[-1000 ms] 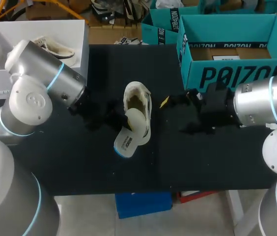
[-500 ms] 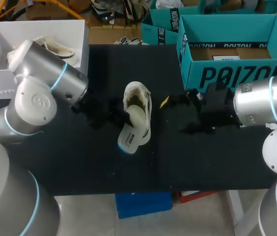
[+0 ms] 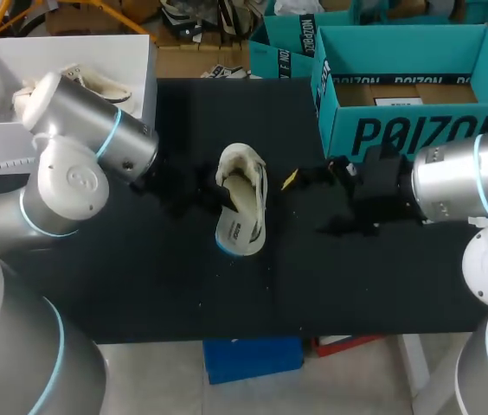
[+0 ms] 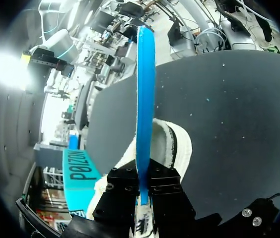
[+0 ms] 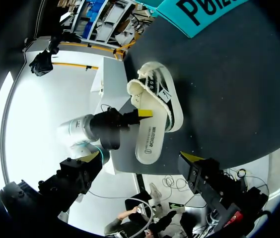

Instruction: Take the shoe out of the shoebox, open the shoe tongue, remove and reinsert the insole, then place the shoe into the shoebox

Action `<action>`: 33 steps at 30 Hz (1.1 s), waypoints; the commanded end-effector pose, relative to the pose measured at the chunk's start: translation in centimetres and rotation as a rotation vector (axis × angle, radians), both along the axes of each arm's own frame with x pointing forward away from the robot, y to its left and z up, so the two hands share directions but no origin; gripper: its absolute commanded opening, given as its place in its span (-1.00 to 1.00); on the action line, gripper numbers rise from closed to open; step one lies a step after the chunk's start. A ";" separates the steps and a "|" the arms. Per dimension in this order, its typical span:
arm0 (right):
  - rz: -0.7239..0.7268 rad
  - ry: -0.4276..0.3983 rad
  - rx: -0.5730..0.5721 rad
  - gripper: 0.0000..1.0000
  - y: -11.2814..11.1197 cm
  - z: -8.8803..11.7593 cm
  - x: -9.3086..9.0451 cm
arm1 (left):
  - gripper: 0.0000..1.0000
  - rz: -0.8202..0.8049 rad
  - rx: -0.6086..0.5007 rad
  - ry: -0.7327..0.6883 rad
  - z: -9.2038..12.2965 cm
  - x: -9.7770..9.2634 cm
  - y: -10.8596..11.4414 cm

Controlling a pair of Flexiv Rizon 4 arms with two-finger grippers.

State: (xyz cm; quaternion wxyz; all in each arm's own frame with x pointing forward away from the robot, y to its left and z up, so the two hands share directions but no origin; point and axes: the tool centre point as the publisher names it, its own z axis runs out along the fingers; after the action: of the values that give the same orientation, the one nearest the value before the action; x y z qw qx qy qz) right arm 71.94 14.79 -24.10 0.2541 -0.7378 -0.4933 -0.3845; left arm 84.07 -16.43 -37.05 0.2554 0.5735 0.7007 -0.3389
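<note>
The cream fleece-lined shoe sits on the black counter near its middle, outside the teal cardboard shoebox, which stands open at the counter's far right. The shoe's opening faces up and its collar is spread wide.

The white insole with a blue underside lies along the shoe's opening, its front end over the inside of the shoe and its other end sticking out past the shoe toward the counter's near edge. How far the front end sits inside cannot be told.

The left gripper comes in from the shoe's left side and its fingers pinch the insole by one long edge. From the left wrist the insole shows edge-on as a thin blue strip between them, with the shoe just beyond.

The right gripper hovers to the shoe's right, apart from it, fingers spread wide and holding nothing.

At the far left stands a white open box with another light shoe inside.
</note>
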 end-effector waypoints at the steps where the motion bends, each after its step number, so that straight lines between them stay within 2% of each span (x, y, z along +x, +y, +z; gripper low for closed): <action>1: -0.001 0.000 -0.002 1.00 0.1 0.0 0.0 | -1.00 0.019 0.001 -0.001 -0.5 0.7 -0.2; 28: -0.001 0.000 -0.002 1.00 0.1 0.0 0.0 | -1.00 0.009 -0.015 -0.007 -0.1 0.5 -0.1; 33: -0.001 0.000 -0.002 1.00 0.1 0.0 0.0 | -1.00 0.013 -0.019 -0.014 0.0 1.5 -0.3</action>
State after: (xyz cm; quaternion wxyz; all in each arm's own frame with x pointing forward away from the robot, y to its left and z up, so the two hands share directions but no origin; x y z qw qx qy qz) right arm 71.94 14.79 -24.11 0.2541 -0.7377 -0.4933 -0.3845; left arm 85.14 -16.61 -36.98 0.2688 0.5677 0.6996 -0.3407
